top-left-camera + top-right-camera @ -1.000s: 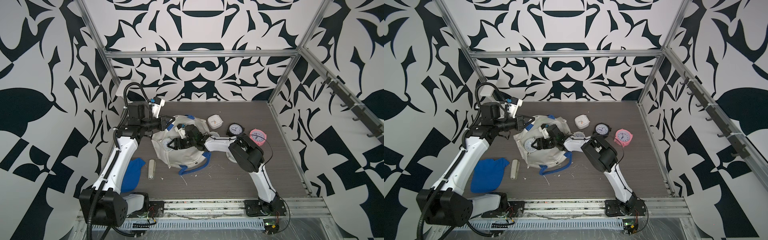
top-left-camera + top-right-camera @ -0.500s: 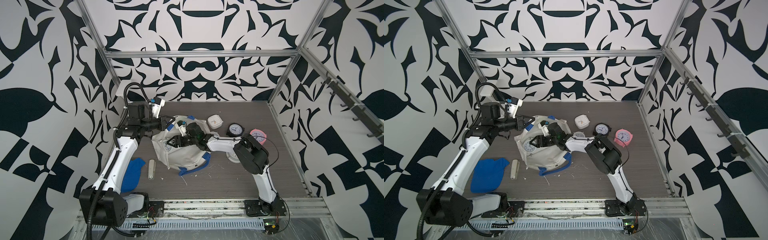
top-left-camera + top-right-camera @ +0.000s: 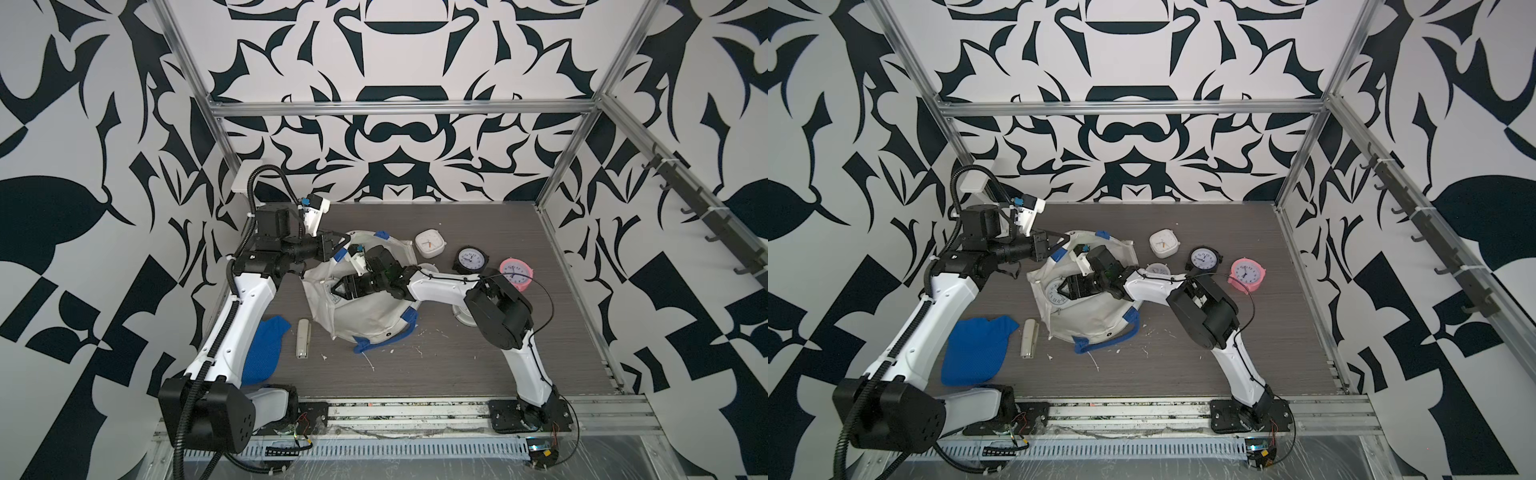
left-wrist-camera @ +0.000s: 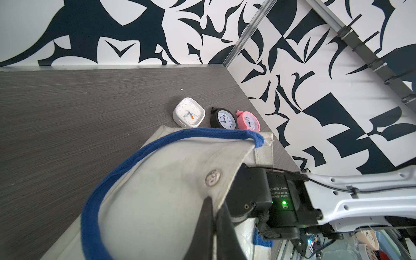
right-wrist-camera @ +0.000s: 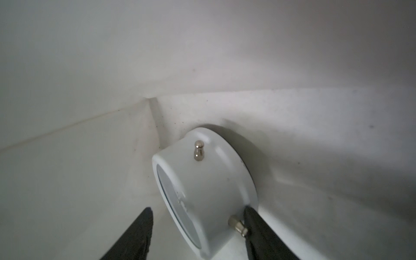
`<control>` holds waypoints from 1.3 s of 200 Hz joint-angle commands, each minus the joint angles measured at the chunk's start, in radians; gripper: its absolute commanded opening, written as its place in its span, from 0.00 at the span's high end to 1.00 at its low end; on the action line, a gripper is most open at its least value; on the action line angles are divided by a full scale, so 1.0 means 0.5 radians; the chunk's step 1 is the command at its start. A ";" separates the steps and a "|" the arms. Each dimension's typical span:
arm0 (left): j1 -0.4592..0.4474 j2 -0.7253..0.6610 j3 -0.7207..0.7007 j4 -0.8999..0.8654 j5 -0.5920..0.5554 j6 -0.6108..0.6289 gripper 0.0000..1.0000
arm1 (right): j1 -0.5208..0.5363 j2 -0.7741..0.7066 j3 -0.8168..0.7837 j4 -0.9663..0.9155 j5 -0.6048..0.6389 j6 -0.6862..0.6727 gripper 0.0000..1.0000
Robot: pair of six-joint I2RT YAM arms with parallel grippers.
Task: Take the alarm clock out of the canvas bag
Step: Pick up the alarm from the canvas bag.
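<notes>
Pushed deeper into the bag (image 3: 365, 320), the open right gripper (image 5: 197, 209) is set astride the clock (image 5: 209, 180) for grasping, the rim (image 4: 226, 177) clamped by the left gripper (image 4: 215, 202)

Left arm (image 3: 245, 316): rises from the near-left base, elbow bent, wrist level and pointing toward the table's middle.
Left gripper (image 4: 213, 211): jaws pinched together on the canvas bag (image 4: 157, 198) rim (fabric caught between the fingers).
Right arm (image 3: 436, 289): elbow folded high, forearm stretched across toward the left arm.
Right gripper (image 5: 197, 210): jaws spread apart, inside the canvas bag.
</notes>
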 commanded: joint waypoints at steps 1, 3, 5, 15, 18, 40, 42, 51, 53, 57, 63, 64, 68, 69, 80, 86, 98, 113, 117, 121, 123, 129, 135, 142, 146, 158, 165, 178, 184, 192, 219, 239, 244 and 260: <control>-0.010 -0.022 0.014 0.117 0.132 0.024 1.00 | 0.020 0.025 0.117 -0.179 0.162 -0.177 0.29; -0.010 -0.021 0.014 0.117 0.132 0.025 1.00 | 0.020 0.029 0.122 -0.184 0.166 -0.180 0.28; -0.010 -0.021 0.017 0.117 0.132 0.025 1.00 | 0.021 0.034 0.126 -0.189 0.170 -0.183 0.28; -0.010 -0.018 0.018 0.118 0.134 0.023 1.00 | 0.025 0.058 0.152 -0.212 0.195 -0.189 0.27; -0.010 -0.018 0.019 0.117 0.137 0.023 1.00 | 0.023 0.067 0.161 -0.223 0.203 -0.189 0.26; -0.013 -0.015 0.018 0.118 0.142 0.021 1.00 | 0.032 0.138 0.246 -0.312 0.252 -0.202 0.24; -0.013 -0.015 0.018 0.119 0.142 0.023 1.00 | 0.033 0.142 0.251 -0.320 0.258 -0.202 0.24; -0.012 -0.015 0.018 0.118 0.140 0.023 1.00 | 0.042 0.161 0.271 -0.339 0.269 -0.207 0.24; -0.013 -0.013 0.018 0.117 0.141 0.025 1.00 | 0.043 0.163 0.275 -0.342 0.271 -0.208 0.24; -0.013 -0.012 0.020 0.119 0.142 0.025 1.00 | 0.044 0.169 0.283 -0.348 0.272 -0.207 0.23; -0.013 -0.014 0.019 0.118 0.141 0.024 1.00 | 0.046 0.174 0.284 -0.342 0.270 -0.208 0.23; -0.013 -0.015 0.020 0.117 0.141 0.025 1.00 | 0.046 0.174 0.286 -0.342 0.270 -0.208 0.23; -0.013 -0.015 0.018 0.118 0.142 0.026 1.00 | 0.047 0.179 0.288 -0.344 0.267 -0.206 0.23; -0.013 -0.015 0.018 0.117 0.142 0.024 1.00 | 0.049 0.180 0.289 -0.343 0.267 -0.204 0.23; -0.013 -0.009 0.021 0.120 0.142 0.023 1.00 | 0.047 0.195 0.304 -0.342 0.245 -0.192 0.23; -0.013 -0.009 0.021 0.119 0.143 0.025 1.00 | 0.047 0.202 0.309 -0.333 0.219 -0.185 0.23; -0.013 -0.006 0.021 0.117 0.145 0.025 1.00 | 0.047 0.199 0.297 -0.279 0.151 -0.177 0.23; -0.013 -0.002 0.024 0.119 0.145 0.022 1.00 | 0.050 0.174 0.234 -0.101 0.031 -0.151 0.23; -0.013 -0.003 0.024 0.119 0.144 0.021 1.00 | 0.053 0.161 0.214 -0.056 0.013 -0.143 0.23; -0.013 -0.003 0.024 0.117 0.147 0.021 1.00 | 0.050 0.150 0.189 -0.002 -0.010 -0.138 0.23; -0.013 -0.002 0.024 0.119 0.148 0.021 1.00 | 0.050 0.144 0.179 0.024 -0.022 -0.136 0.23; -0.013 -0.003 0.024 0.120 0.147 0.022 1.00 | 0.048 0.125 0.145 0.095 -0.047 -0.131 0.23; -0.013 -0.002 0.021 0.119 0.148 0.022 1.00 | 0.049 0.106 0.117 0.152 -0.062 -0.121 0.23; -0.013 -0.005 0.021 0.117 0.148 0.021 1.00 | 0.050 0.085 0.088 0.216 -0.076 -0.111 0.23; -0.013 -0.006 0.020 0.117 0.148 0.020 1.00 | 0.047 0.075 0.073 0.251 -0.088 -0.105 0.23; -0.013 -0.011 0.014 0.115 0.145 0.023 1.00 | 0.047 0.051 0.040 0.336 -0.114 -0.080 0.24; -0.013 -0.012 0.013 0.114 0.142 0.024 1.00 | 0.046 0.041 0.025 0.370 -0.117 -0.066 0.25; -0.013 -0.012 0.013 0.111 0.142 0.028 1.00 | 0.044 0.023 0.004 0.421 -0.127 -0.030 0.27; -0.014 -0.016 0.011 0.111 0.139 0.028 1.00 | 0.042 0.016 -0.011 0.455 -0.135 -0.007 0.27; -0.013 -0.015 0.011 0.112 0.136 0.028 1.00 | 0.038 0.002 -0.037 0.512 -0.144 0.023 0.29; -0.013 -0.018 0.006 0.109 0.132 0.032 1.00 | 0.023 -0.043 -0.093 0.573 -0.142 0.080 0.32; -0.013 -0.015 0.008 0.111 0.136 0.032 1.00 | 0.024 -0.042 -0.085 0.566 -0.127 0.099 0.35; -0.013 -0.013 0.008 0.111 0.136 0.027 1.00 | 0.021 -0.043 -0.091 0.578 -0.124 0.115 0.35; -0.013 -0.015 0.010 0.112 0.135 0.026 1.00 | 0.020 -0.043 -0.098 0.620 -0.124 0.159 0.39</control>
